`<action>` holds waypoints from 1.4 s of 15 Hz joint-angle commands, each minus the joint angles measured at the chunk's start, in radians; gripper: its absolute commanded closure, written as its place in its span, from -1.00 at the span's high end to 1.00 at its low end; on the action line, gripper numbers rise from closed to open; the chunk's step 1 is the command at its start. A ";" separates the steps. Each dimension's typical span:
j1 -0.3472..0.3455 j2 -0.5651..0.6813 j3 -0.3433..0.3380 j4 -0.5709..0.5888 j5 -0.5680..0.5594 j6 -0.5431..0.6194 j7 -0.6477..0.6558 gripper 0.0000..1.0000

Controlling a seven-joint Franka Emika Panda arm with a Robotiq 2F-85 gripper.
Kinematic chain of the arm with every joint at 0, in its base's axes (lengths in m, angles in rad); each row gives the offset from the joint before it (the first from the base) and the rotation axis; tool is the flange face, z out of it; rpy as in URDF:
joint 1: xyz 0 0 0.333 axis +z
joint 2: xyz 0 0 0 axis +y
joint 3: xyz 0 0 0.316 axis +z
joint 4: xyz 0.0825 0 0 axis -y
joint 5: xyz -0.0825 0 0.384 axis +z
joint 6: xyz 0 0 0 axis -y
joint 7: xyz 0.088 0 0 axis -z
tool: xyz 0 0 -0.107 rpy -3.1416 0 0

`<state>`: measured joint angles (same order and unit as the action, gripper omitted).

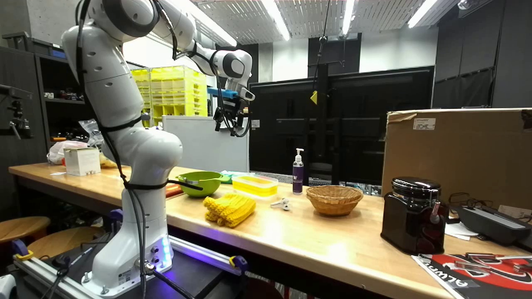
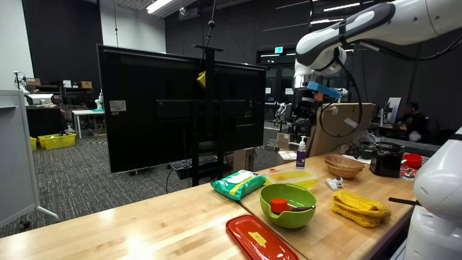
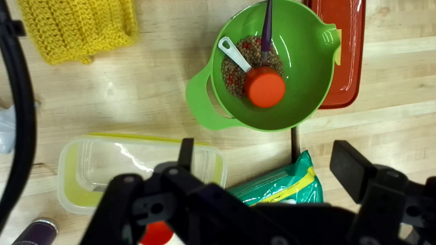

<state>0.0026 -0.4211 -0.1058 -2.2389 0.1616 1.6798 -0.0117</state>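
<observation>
Bowl point(image 3: 305, 76) well below gripper point(image 3: 265, 160)

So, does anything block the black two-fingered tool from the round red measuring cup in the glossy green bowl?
Nothing visible. The open tool hangs higher; the cup lies uncovered, though the bowl surrounds it and a slim purple-handled utensil rests nearby.

Place: this is looking like a robot lab, with a long wooden table point(image 1: 297, 232) running through it.
Robot arm point(image 1: 156, 153): big and white, it is standing right beside the table.
Black screen point(image 2: 144, 90): huge, it is standing across the table.
Yellow bins point(image 1: 178, 89): lots of them are sitting stacked up past the table.
Ceiling lights point(image 1: 276, 20): long and white, they are shining up higher than the table.
Person point(image 2: 415, 118): sitting near a computer screen point(image 2: 393, 107), far past the table.
Green bowl point(image 2: 294, 220) and basket point(image 1: 334, 204): these kitchen things are sitting on the table.
</observation>
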 commanded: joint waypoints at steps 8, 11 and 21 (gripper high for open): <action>0.022 0.263 0.031 0.262 0.019 0.017 -0.172 1.00; 0.026 0.379 0.047 0.368 0.032 0.039 -0.242 1.00; 0.011 0.433 0.068 0.395 0.030 0.058 -0.231 1.00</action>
<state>0.0291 0.0041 -0.0539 -1.8435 0.1909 1.7346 -0.2580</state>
